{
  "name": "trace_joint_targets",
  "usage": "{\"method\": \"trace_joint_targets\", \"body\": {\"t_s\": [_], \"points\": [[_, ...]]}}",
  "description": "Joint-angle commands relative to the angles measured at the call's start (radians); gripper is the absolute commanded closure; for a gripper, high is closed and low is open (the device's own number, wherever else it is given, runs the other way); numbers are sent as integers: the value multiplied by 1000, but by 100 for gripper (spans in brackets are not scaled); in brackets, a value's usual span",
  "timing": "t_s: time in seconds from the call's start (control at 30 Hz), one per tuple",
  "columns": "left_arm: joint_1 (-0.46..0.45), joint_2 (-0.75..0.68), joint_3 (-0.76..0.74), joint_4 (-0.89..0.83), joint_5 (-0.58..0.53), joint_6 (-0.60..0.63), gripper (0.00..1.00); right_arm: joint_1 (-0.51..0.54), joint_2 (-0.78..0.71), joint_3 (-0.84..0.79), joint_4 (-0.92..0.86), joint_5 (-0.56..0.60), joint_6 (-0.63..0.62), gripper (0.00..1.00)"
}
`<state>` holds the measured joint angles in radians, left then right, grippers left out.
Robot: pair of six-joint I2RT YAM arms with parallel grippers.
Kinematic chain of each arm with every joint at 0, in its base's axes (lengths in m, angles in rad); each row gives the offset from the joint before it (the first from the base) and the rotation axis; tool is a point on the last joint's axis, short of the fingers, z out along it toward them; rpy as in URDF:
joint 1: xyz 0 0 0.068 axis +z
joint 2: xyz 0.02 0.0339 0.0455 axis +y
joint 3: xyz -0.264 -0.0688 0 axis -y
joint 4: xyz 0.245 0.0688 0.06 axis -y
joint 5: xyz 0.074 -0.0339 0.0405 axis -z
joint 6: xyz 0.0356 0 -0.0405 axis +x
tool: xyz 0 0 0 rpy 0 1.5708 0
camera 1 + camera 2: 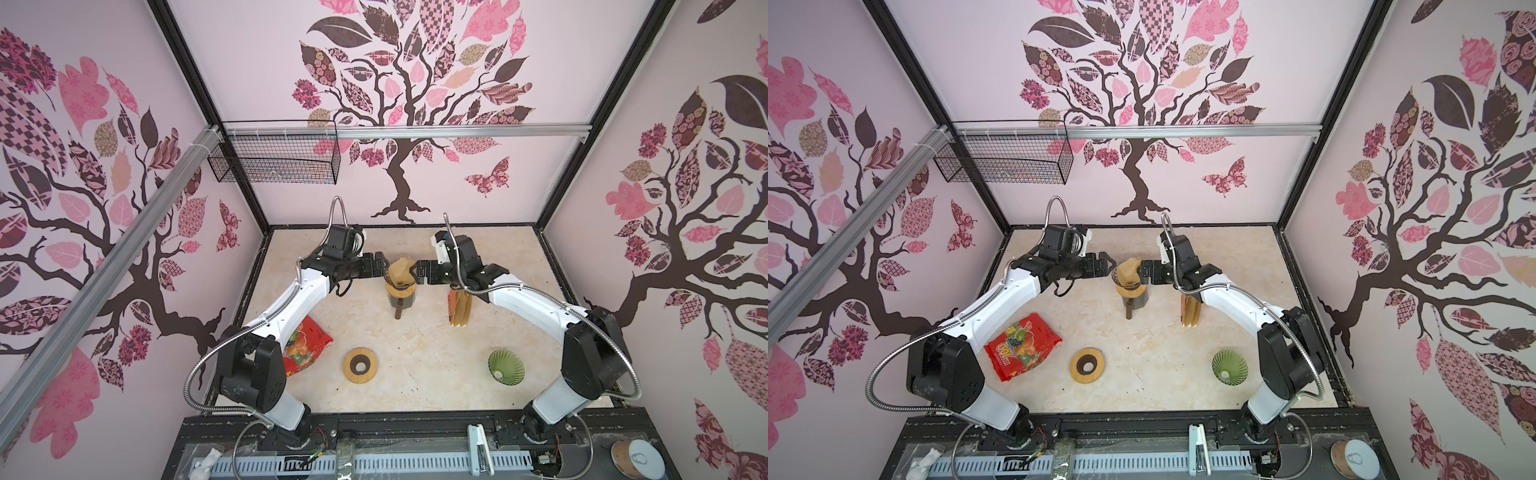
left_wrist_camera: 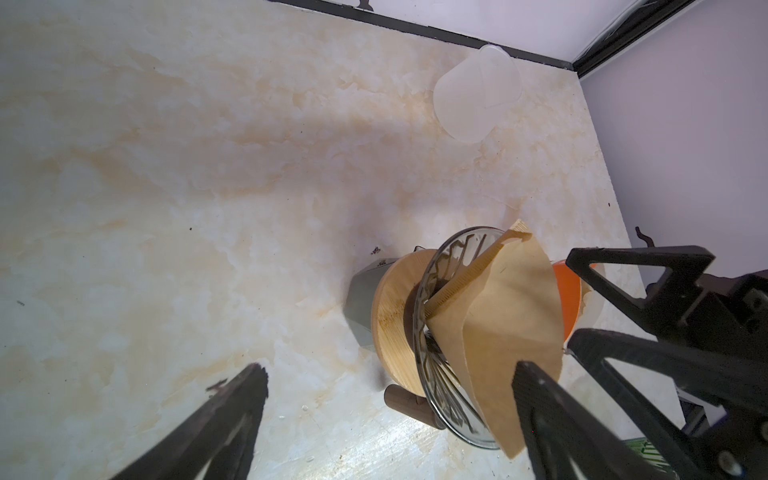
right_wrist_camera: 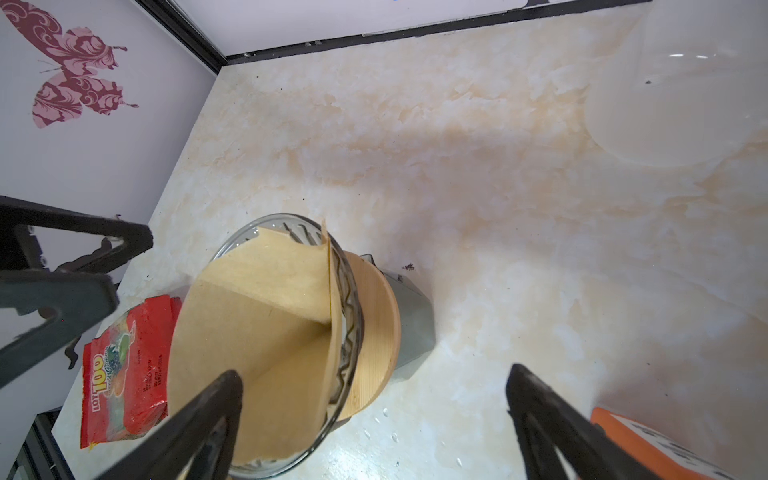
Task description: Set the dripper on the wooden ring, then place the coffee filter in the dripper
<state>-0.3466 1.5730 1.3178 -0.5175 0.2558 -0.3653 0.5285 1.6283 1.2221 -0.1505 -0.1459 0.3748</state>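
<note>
The coffee filter [image 1: 402, 270], a matte brown paper cone with a crimped seam, sits in the dripper [image 2: 451, 259], a clear glass funnel lined with dark zigzag ribs. Its rounded upper edge stands well above the rim. The dripper rests in a round, fine-grained wooden collar [image 2: 390, 316] on a grey faceted pot [image 2: 359, 299]. The left gripper [image 1: 385, 266] and right gripper [image 1: 413, 272] flank the paper, jaws spread wide, clamping nothing (whether a finger brushes the paper is unclear). The filter's tip is hidden inside the glass, and the collar covers most of the pot.
</note>
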Motion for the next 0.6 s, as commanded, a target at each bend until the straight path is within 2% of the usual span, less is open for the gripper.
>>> {"method": "trace_joint_targets", "body": {"t_s": [0.0,0.17,0.57], "points": [[1,-31,-26,13,0,12,4,-3,-31,-6,13,-1,0,0],[-17,-14,-21,-2,-9,24,4,-3,-9,14,-23,34,7,0],[-42,65,15,-64,-64,37,4,-3,12,26,-35,34,10,0]]}}
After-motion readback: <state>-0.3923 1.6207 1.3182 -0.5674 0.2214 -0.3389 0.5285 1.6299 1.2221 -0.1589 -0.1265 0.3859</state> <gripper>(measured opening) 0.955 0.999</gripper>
